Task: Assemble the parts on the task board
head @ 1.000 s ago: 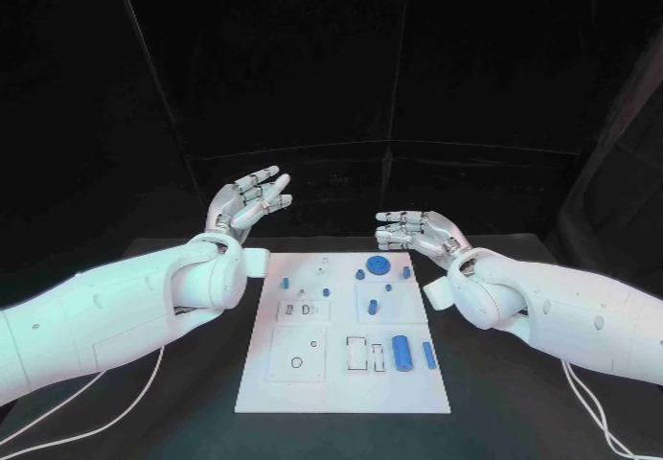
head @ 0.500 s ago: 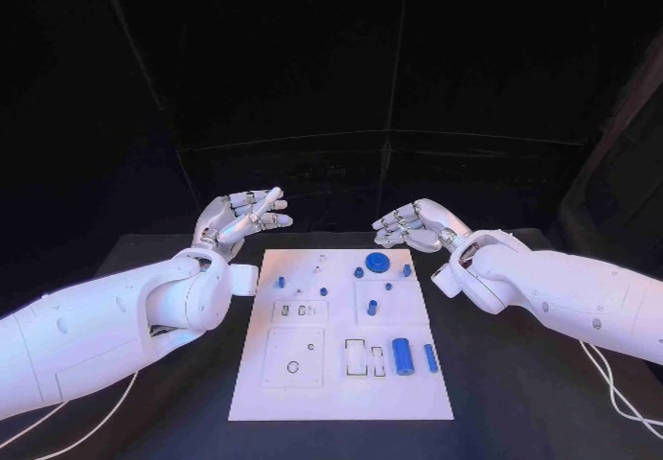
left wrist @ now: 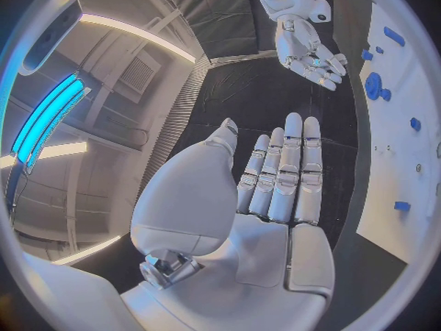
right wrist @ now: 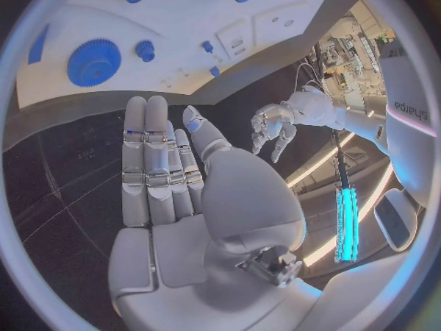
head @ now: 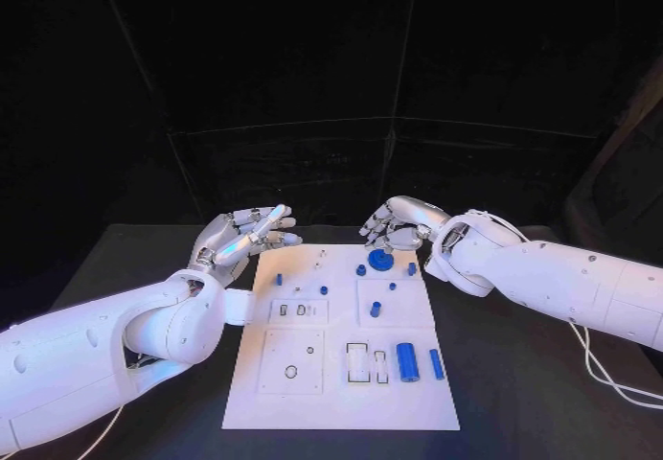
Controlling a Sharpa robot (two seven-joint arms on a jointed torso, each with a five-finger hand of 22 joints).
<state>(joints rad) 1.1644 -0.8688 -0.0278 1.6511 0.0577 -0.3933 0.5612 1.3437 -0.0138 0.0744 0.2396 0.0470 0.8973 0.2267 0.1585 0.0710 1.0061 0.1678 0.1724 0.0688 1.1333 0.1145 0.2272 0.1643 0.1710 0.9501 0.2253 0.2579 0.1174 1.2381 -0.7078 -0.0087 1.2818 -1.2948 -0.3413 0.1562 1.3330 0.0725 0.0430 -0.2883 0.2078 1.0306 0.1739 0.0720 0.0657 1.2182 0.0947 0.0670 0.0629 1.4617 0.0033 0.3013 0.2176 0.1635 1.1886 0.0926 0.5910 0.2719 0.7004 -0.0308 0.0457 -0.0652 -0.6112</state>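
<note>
We hold both hands empty, fingers apart: left hand (head: pixel 246 236) and right hand (head: pixel 398 225) above the task board's (head: pixel 331 402) far edge. Next, we judge, reach for the blue gear (head: pixel 378 261) nearby.

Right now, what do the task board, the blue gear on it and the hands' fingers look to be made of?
Task board: looks like matte white plastic or painted sheet; flat, even, no glare. Blue gear: probably moulded or printed plastic, with uniform saturated colour and a dull surface. Left hand and right hand: fingers look like satin silver metal or metallised plastic, with soft highlights along jointed segments; which one is unclear.
</note>
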